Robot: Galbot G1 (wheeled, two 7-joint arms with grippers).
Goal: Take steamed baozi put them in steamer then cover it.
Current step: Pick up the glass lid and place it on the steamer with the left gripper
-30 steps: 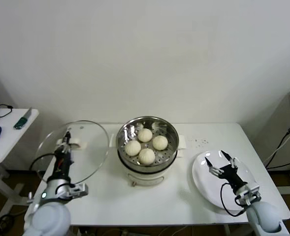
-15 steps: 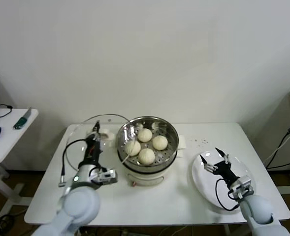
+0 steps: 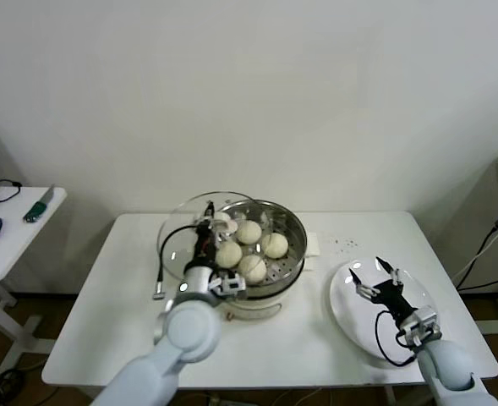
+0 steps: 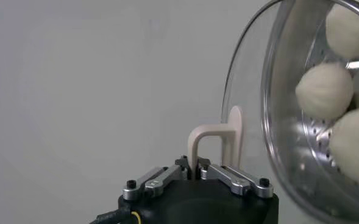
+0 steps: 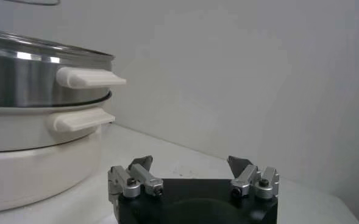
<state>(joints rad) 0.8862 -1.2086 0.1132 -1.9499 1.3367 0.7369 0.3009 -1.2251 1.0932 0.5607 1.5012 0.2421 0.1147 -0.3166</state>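
Note:
Several cream-white baozi [image 3: 251, 267] lie in the shiny steamer [image 3: 291, 227] at the middle of the table. My left gripper [image 3: 205, 225] is shut on the white bar handle [image 4: 219, 137] of the glass cover [image 3: 177, 247], which hangs tilted, overlapping the steamer's left rim. In the left wrist view the left gripper [image 4: 193, 165] pinches the handle's outer bar, with the cover's rim [image 4: 237, 91] and the baozi [image 4: 325, 90] in the steamer [image 4: 283, 158] just beyond. My right gripper [image 3: 375, 275] stands open and empty low over the white plate [image 3: 358, 320] on the right; in the right wrist view the right gripper [image 5: 190, 163] faces the wall, with the steamer [image 5: 39, 76] off to the left.
The steamer sits on a white pot base [image 5: 33, 158] with side handles [image 5: 88, 77]. A small white side table [image 3: 12, 230] with a few items stands off to the left. The wall rises right behind the table.
My left arm has carried the cover from the table's left side rightward to the steamer's left rim. The right gripper has shifted only slightly over the plate.

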